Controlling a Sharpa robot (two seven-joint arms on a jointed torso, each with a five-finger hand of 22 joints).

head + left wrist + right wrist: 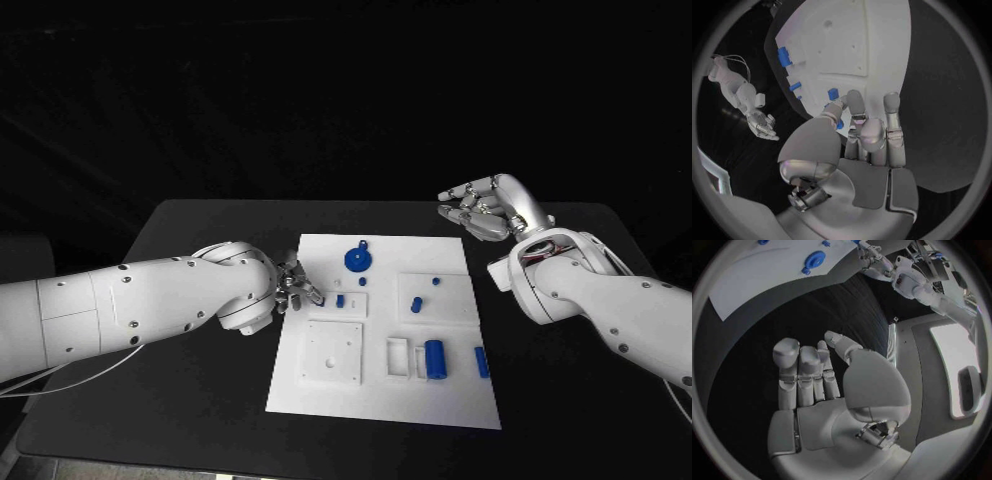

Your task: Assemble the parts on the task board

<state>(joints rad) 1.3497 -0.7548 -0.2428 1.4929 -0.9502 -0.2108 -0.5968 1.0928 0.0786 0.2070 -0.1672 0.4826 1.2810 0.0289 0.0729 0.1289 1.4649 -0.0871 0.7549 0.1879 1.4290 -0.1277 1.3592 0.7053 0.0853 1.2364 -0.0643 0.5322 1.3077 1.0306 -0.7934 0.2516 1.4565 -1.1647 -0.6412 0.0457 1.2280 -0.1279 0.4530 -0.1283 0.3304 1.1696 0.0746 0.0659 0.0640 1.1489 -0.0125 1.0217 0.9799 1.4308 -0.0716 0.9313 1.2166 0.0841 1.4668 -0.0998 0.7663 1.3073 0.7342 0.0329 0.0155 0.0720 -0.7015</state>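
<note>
Two hands are mine at this black surface (173,400). My left hand (296,285) is at the left edge of the white board (378,400), its fingertips (856,97) close together and reaching down near a small blue peg (340,299) that stands in the board; I cannot tell if they touch or hold it. My right hand (490,208) is up over the far right corner of the board, well apart from the parts, its fingers side by side and slightly bent, with nothing in it.

On the board, a round blue disc (358,261) lies in the far part, with a very small blue piece (362,281) just in front of it. Two more small blue pegs (415,305) are in the square field on the right. Near me, a blue cylinder (434,359) lies just right of a white holder, and a blue bar (482,362) is just beside it on the right. A white square plate (333,352) is on the left near part.

No writing, label or brand is readable on the board or the parts.
</note>
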